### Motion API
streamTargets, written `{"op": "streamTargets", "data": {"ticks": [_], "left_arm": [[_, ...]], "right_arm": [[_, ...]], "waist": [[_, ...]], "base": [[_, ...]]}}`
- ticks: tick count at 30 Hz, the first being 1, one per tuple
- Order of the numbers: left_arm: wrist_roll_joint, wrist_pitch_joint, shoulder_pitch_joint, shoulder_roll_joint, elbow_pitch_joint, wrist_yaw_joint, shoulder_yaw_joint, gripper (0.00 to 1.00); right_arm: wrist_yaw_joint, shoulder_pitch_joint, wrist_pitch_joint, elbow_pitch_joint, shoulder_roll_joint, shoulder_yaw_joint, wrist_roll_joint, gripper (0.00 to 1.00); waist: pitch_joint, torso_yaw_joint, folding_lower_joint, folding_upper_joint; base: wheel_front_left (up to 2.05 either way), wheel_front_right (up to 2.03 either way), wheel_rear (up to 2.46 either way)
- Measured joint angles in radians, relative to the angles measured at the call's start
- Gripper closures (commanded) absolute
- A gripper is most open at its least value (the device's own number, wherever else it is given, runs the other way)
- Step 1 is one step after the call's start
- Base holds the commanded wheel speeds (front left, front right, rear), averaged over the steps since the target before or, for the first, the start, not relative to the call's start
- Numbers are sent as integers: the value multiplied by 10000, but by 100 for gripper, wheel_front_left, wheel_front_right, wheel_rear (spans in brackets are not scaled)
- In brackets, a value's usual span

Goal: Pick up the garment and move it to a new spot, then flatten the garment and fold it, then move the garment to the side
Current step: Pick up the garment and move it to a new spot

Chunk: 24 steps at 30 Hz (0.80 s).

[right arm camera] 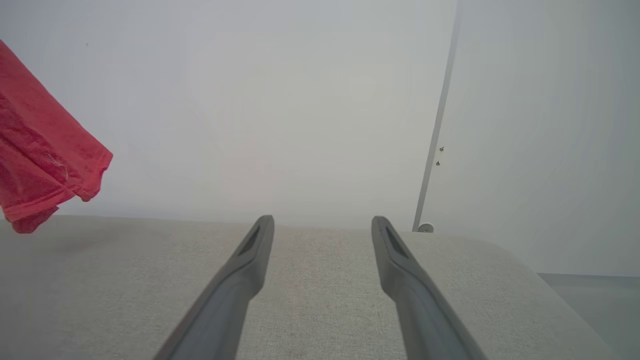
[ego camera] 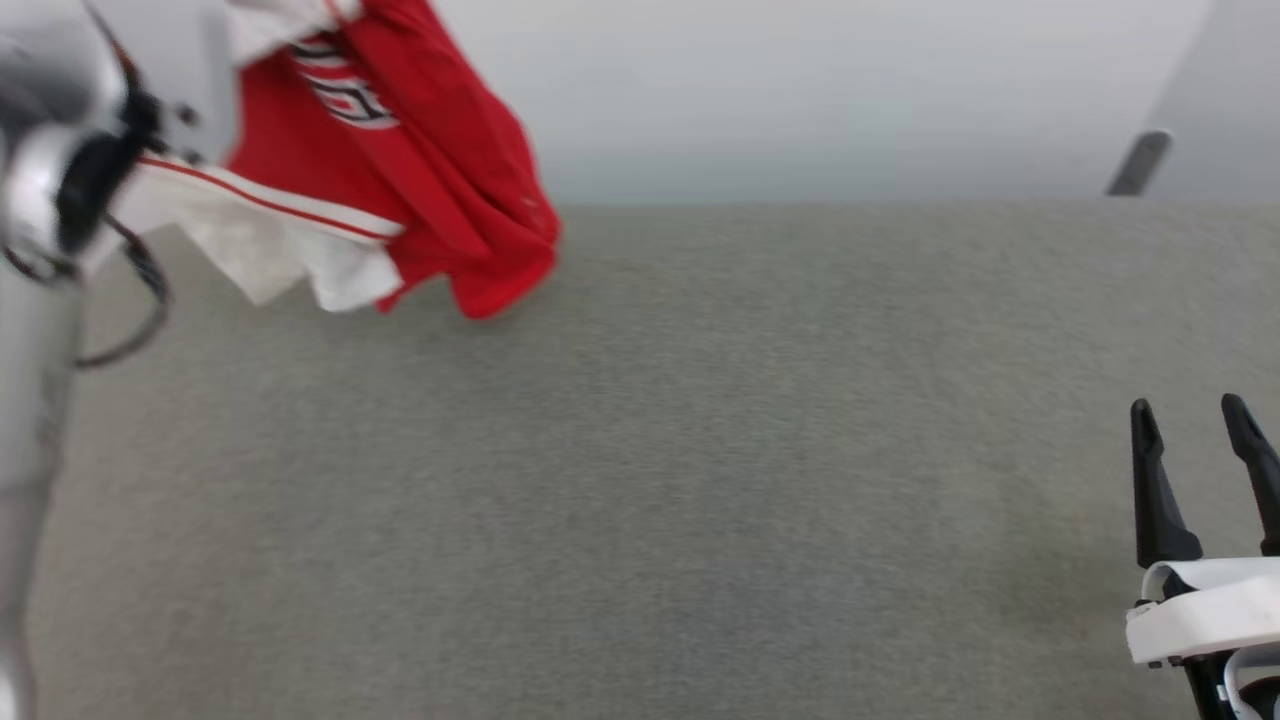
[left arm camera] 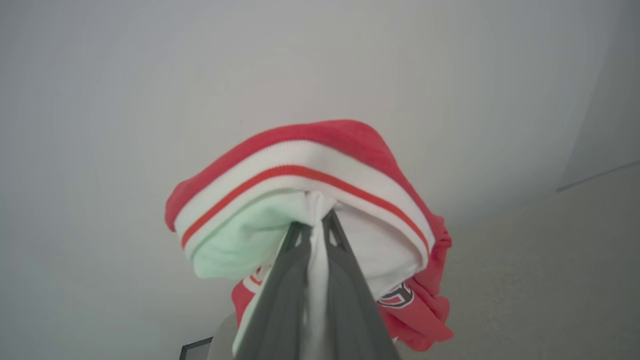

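- My left hand (left arm camera: 314, 227), closed, grips the large red soft-cloth T-shirt (ego camera: 440, 170) by its white trim, hanging at upper left over the grey counter (ego camera: 700, 450).
- My right hand (ego camera: 1188, 405) is open, empty.
- I fear this thin pinch could slip.

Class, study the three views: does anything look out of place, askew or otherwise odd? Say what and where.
The garment hangs in a crumpled bunch at the head view's upper left, pinched by a white fold in the shut left gripper rather than spread on the grey surface. The right gripper is open and empty. Nothing looks damaged.
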Motion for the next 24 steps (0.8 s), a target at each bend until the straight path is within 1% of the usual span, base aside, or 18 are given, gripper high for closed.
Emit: {"op": "streamTargets", "data": {"ticks": [2, 6, 12, 16, 20, 24], "left_arm": [[-75, 399, 314, -84, -786, 253, -90, 100], [-67, 1045, 808, -263, -2174, 617, -424, 100], [-25, 1760, 1557, -610, -3425, 984, -1080, 100], [-17, 2033, 2197, -892, -3852, 1214, -1542, 100], [-58, 2146, 2955, -1087, -3914, 1216, -2082, 100], [-245, 1881, 3630, -1317, -3519, 1214, -2387, 100]], "right_arm": [[0, -15, -69, 23, 75, -165, -59, 0], [0, -81, -199, 190, 176, -391, -71, 0], [0, -113, -353, 316, 510, -491, -157, 0], [0, -160, -466, 487, 656, -502, -165, 0], [0, -225, -619, 750, 740, -502, -163, 0], [0, -413, -771, 1104, 780, -418, -127, 0]], "waist": [[69, -249, 0, 0], [265, -721, 0, 0], [637, -1321, 0, -1], [914, -1622, 0, 0], [1192, -1837, 0, 0], [1432, -1995, 0, 0]], "base": [[0, 0, 0], [0, 0, 0], [0, 0, 0], [0, 0, 0], [0, 0, 0], [0, 0, 0]]}}
